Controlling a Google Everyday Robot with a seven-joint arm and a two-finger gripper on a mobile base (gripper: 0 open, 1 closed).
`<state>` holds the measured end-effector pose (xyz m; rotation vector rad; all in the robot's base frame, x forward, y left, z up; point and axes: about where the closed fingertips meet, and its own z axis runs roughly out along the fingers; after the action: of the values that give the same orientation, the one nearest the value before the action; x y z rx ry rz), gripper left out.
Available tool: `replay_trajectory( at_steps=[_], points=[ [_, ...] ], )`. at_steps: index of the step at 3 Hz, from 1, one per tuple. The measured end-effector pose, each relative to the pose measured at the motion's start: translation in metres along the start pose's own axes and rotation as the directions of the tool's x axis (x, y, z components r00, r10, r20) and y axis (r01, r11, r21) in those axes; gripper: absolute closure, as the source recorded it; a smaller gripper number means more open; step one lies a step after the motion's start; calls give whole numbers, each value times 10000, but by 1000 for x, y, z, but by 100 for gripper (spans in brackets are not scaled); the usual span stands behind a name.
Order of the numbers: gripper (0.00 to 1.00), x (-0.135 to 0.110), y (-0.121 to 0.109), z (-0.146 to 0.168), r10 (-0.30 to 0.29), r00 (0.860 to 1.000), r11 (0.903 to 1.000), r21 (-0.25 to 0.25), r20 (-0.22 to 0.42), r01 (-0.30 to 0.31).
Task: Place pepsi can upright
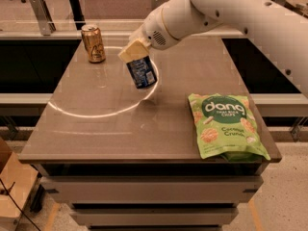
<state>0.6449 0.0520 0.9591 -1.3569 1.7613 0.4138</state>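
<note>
The blue pepsi can [142, 72] with white lettering is near the middle of the brown table [96, 129], slightly tilted. Whether its base touches the tabletop cannot be told. My gripper [134, 50], with cream-coloured fingers, is shut on the can's top end. The white arm reaches in from the upper right.
A gold can [93, 43] stands upright at the table's back left. A green bag of dang coconut crunch chips [224, 125] lies at the front right, near the edge. A bright arc of reflected light crosses the tabletop.
</note>
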Motion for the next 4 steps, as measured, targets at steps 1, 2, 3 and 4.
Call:
replay_trajectory(
  at_steps=[1,2,3,4],
  points=[
    [100,-2,4,2,-926,9955,9957,34,210,926],
    [100,-3,8,6,-1700,9820,9854,202,825,1689],
    [100,-3,7,6,-2118,9610,9771,576,1776,2047],
    [100,-4,5,1,-2269,9389,9732,980,2588,2081]
  ],
)
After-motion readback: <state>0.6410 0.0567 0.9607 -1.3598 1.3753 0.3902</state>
